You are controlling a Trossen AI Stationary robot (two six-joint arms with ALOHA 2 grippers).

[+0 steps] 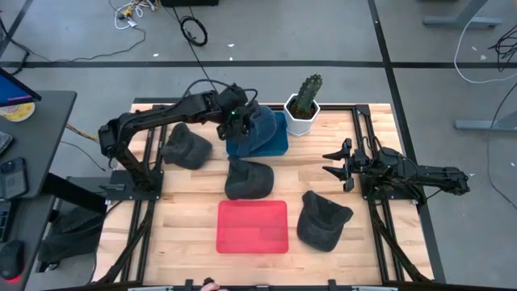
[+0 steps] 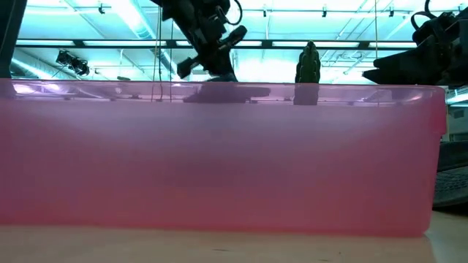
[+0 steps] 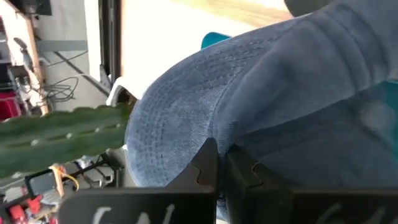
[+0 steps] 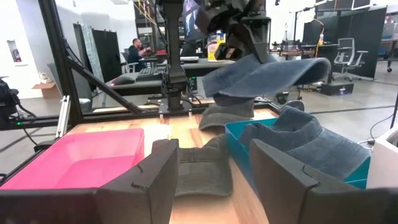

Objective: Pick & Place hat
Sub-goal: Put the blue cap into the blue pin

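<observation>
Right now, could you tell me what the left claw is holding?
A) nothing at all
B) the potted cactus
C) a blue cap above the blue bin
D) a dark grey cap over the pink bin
C: the left claw is shut on a blue cap, lifted above the blue bin where another blue cap already lies.

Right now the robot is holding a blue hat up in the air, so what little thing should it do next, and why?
Probably lower it. The left gripper is shut on the blue hat, which hangs above the blue bin where another blue hat already lies. Easing down first should let it drop in neatly. The right gripper waits open at the side.
</observation>
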